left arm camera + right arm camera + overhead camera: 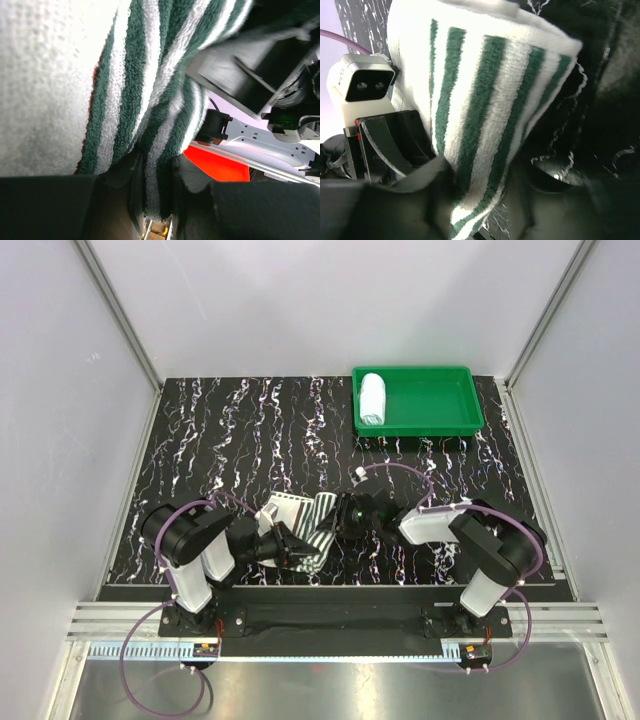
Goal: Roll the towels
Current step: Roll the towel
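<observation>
- The black tabletop (200, 440), veined with white like marble, carries everything.
- A green rectangular plastic tray (432, 402) sits at its far right corner.
- The dark-and-white striped terry-cloth towel (322, 515) is bunched at the near middle, between the two arms.
- The plain pale blue cloth towel (372, 398) lies rolled at the tray's left end.
- The left gripper (290, 548) is narrowed, pinching the striped towel's edge.
- The right gripper (342, 524) has a finger on either side of the striped towel; I cannot tell whether it pinches.
</observation>
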You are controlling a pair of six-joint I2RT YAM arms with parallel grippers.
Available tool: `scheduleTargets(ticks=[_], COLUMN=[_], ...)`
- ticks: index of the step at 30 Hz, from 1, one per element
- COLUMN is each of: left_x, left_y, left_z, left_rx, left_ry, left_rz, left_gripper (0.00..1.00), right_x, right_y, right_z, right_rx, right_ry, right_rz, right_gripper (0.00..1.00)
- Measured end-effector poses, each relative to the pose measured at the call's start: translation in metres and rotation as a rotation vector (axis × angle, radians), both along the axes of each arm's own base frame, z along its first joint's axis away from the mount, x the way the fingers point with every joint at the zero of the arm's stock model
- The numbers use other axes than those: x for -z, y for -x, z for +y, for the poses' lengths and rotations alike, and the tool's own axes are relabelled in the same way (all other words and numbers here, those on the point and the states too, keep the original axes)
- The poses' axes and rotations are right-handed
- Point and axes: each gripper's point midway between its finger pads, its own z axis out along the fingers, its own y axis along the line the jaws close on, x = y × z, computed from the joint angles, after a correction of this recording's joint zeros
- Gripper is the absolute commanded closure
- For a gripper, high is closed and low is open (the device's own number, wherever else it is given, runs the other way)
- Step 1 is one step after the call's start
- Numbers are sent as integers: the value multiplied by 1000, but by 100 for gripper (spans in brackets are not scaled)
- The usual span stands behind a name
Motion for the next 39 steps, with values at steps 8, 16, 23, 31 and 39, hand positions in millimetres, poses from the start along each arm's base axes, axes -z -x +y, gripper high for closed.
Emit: scheduleTargets(ticks=[8,16,23,31,39], left_x=[0,-8,-21,-74,-95], left_y=[-2,-4,-3,-50,-46], left_z=[1,-2,0,14,46], left_rx=[-5,9,30,-68,-86], left_ry=[-3,21,1,-301,-692], left_rz=[-16,-69,-174,-445,-619], left_gripper=[47,35,33,28,29], right_x=[1,-2,-3,-8,-22], right_y=[-3,-2,1,6,2], right_z=[6,-5,-20,-41,-56], right_rx=[-22,-71,-94,-111,-125], right_ry=[26,179,294,425,559], right_rz=[16,35,45,70,93], right_gripper=[79,82,82,83,85])
